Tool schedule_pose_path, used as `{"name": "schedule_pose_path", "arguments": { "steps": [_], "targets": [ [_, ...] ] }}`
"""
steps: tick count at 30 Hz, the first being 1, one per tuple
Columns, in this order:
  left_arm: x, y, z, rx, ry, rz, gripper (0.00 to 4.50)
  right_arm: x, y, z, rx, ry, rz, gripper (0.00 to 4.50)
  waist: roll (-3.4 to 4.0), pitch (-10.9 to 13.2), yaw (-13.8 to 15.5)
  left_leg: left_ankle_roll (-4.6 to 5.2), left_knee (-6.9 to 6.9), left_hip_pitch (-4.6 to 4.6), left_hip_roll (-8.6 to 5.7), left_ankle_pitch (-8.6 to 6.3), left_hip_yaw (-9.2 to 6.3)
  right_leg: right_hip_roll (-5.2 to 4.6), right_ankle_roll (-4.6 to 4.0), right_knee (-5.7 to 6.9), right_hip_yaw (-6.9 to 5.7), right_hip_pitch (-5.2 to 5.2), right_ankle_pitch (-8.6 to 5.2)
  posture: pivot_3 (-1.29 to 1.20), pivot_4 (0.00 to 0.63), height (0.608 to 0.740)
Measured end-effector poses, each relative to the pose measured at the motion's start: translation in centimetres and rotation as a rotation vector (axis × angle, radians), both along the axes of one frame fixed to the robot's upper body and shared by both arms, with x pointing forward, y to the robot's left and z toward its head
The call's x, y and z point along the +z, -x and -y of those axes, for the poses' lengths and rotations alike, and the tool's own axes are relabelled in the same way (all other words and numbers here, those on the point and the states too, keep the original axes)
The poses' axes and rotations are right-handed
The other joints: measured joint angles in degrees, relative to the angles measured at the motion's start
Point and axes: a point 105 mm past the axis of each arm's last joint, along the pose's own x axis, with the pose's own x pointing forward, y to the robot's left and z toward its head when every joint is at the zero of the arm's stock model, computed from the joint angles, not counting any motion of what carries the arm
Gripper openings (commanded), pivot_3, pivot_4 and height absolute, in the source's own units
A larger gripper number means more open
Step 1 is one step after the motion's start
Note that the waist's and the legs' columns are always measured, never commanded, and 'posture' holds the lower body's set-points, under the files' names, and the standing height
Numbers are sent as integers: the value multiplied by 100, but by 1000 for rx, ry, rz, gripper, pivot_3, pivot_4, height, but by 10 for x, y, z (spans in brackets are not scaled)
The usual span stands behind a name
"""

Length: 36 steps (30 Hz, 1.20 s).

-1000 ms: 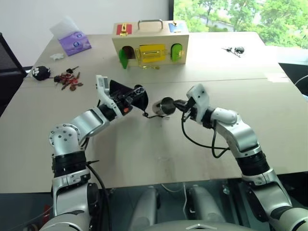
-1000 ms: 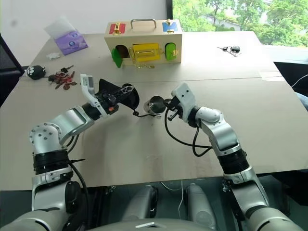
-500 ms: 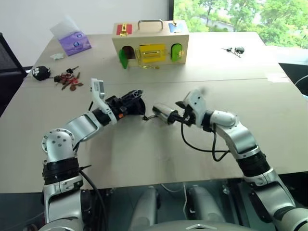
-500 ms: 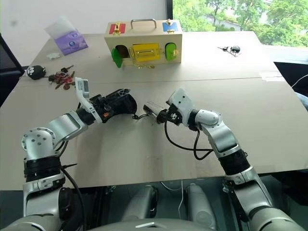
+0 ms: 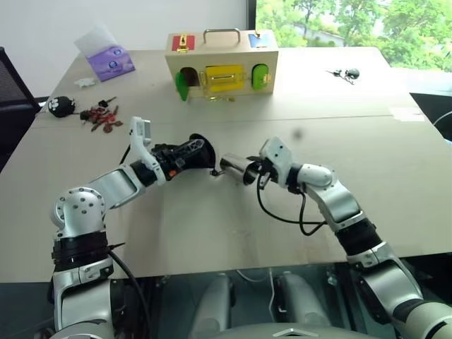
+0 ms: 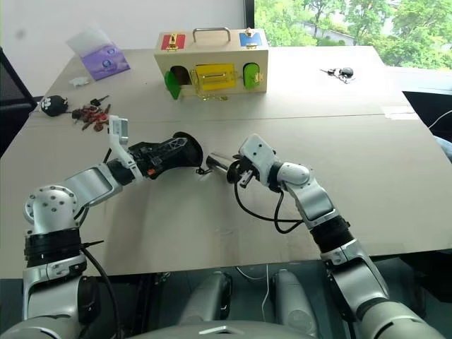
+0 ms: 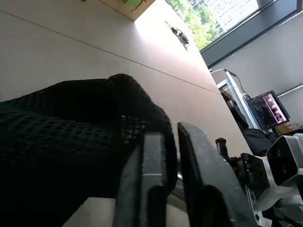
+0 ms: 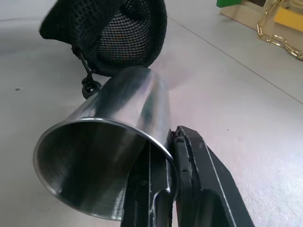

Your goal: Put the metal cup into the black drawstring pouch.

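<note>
L jaws (image 7: pixel 163 179) pinch the black drawstring pouch (image 5: pixel 189 152) rim, R jaws (image 8: pixel 170 184) pinch the metal cup (image 5: pixel 236 168) wall at pouch's 3 o'clock; risk: floppy mouth collapses, cup base snags cord.

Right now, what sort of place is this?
Probably an office or lab: a long pale table, a big window onto trees, and a monitor nearby.
</note>
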Motion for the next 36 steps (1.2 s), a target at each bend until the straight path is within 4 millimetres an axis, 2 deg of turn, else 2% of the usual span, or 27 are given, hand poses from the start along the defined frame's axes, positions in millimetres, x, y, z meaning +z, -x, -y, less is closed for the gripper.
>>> {"name": "schedule_pose_path", "arguments": {
  "steps": [7,10,12,14,16,17,19,20,22,23,25,27,29,31,32,33,36],
  "targets": [
    [16,-4,0,-70,-93,48,33,8,1,9,-23,-52,-5,0,0,0,-1,0,-1,-1,-2,0,3,1,0,-1,-3,0,0,0,150,740],
    [20,5,5,-226,-216,57,33,7,5,21,-48,-87,-39,0,1,1,-5,1,-8,-2,-3,0,8,2,0,-4,-4,0,-1,0,150,740],
    [16,17,3,-348,-346,39,33,6,7,29,-61,-89,-57,0,6,4,-26,5,-16,8,-3,-3,17,3,-1,-3,6,-1,-1,0,150,740],
    [4,21,-7,-418,-534,25,33,5,8,35,-76,-87,-70,0,9,6,-36,11,-26,14,-2,-6,25,6,-2,-3,10,-3,-3,0,150,740],
    [-14,13,-27,-429,-799,38,33,7,10,41,-87,-86,-72,0,17,10,-23,13,-29,14,-1,-7,25,8,-7,-2,8,-4,-5,0,150,740],
    [-26,4,-46,-410,-990,54,33,8,12,41,-86,-88,-72,0,18,11,-17,13,-31,13,2,-8,25,12,-9,-3,9,-6,-6,0,150,740],
    [-32,-11,-65,-367,-1175,80,33,8,14,46,-97,-84,-75,0,17,11,12,15,-27,1,1,-9,18,11,-9,-4,2,-8,-7,0,150,740],
    [-23,-21,-67,-324,-1243,134,33,6,16,46,-100,-83,-88,0,8,15,33,16,-20,-8,1,-9,10,9,-8,-8,-6,-8,-7,0,150,740],
    [-14,-27,-67,-303,-1303,190,33,7,18,45,-98,-89,-92,0,8,15,48,18,-16,-13,-4,-10,13,2,-4,-13,-5,-8,-8,0,150,740],
    [-1,-34,-69,-280,-1460,307,33,7,20,44,-100,-98,-94,0,7,15,39,20,-16,-13,-4,-11,16,0,-1,-16,-1,-7,-9,0,150,740],
    [7,-36,-69,-273,-1534,368,33,8,21,44,-103,-100,-96,0,7,15,33,20,-17,-13,-4,-11,17,-1,-1,-15,-1,-8,-9,0,150,740],
    [21,-38,-57,-299,-1628,548,33,7,22,46,-112,-106,-108,0,7,15,24,19,-21,-11,0,-11,16,1,-2,-14,-3,-10,-10,0,150,740],
    [29,-37,-45,-313,-1586,631,33,7,22,46,-114,-110,-111,0,8,15,20,20,-20,-11,0,-11,16,2,-2,-10,-3,-10,-10,0,150,740],
    [32,-31,-36,-317,-1427,621,33,8,23,45,-110,-119,-113,0,8,15,-1,21,-18,-9,0,-12,20,2,-2,-7,-1,-9,-10,0,150,740],
    [31,-29,-33,-317,-1348,589,33,9,23,45,-110,-123,-114,0,8,15,-11,21,-16,-8,0,-12,20,3,-1,-4,-1,-9,-10,0,150,740],
    [27,-26,-27,-304,-1161,494,33,9,24,46,-109,-132,-120,0,8,15,-15,22,-13,-8,0,-12,19,4,0,-2,-2,-8,-10,0,150,740],
    [19,-15,-15,-330,-881,340,33,13,30,44,-81,-157,-128,0,7,15,-19,22,-8,-11,2,-12,11,6,0,0,-7,-7,-11,0,150,740]
  ]
}}
